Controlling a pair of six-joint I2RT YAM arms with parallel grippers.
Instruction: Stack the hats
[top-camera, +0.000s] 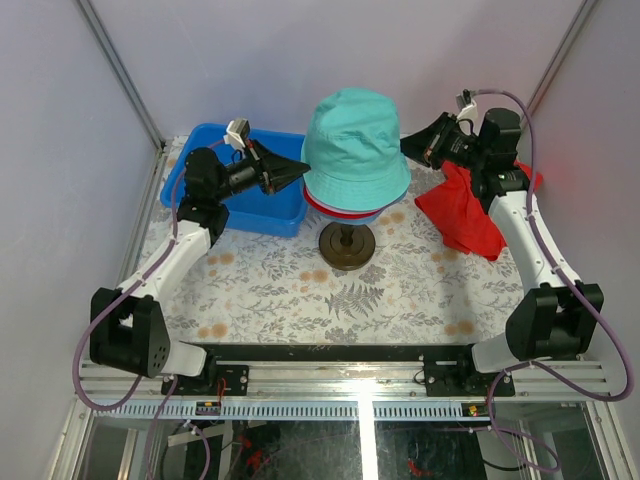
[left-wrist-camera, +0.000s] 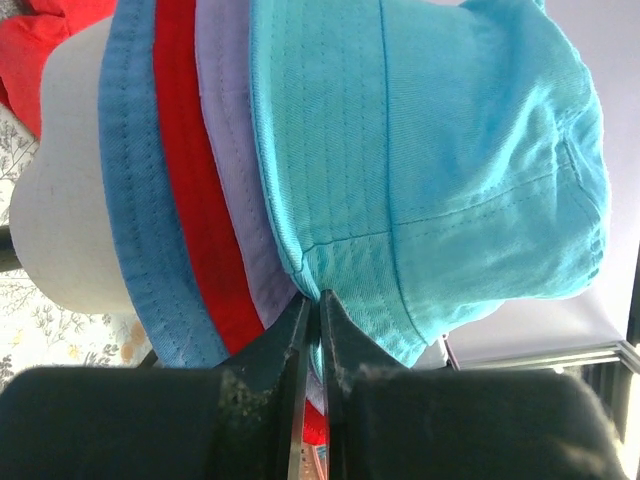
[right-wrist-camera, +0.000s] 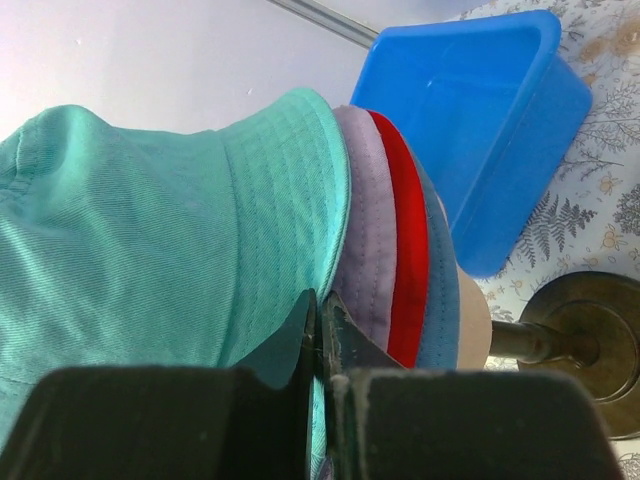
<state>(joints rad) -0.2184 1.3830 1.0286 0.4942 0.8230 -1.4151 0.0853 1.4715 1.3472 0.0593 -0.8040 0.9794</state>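
The teal hat (top-camera: 355, 145) sits on top of the stack on the mannequin head (left-wrist-camera: 60, 200). Under it lie the lilac hat (left-wrist-camera: 225, 150), the red hat (left-wrist-camera: 185, 150) and the blue hat (left-wrist-camera: 130, 200), brims nested. In the top view only thin red, lilac and blue brim edges show below the teal one. My left gripper (left-wrist-camera: 318, 300) is shut on the teal brim at the stack's left side (top-camera: 305, 172). My right gripper (right-wrist-camera: 318, 300) is shut on the same brim at the right side (top-camera: 405, 148). The right wrist view shows the teal hat (right-wrist-camera: 150, 220) above the lilac hat (right-wrist-camera: 365, 220), red hat (right-wrist-camera: 408, 250) and blue hat (right-wrist-camera: 437, 280).
A blue plastic bin (top-camera: 250, 195) stands at the back left, under my left arm. A crumpled red cloth (top-camera: 465, 215) lies at the back right beneath my right arm. The head's round metal base (top-camera: 347, 245) rests on the patterned tablecloth (top-camera: 300, 290).
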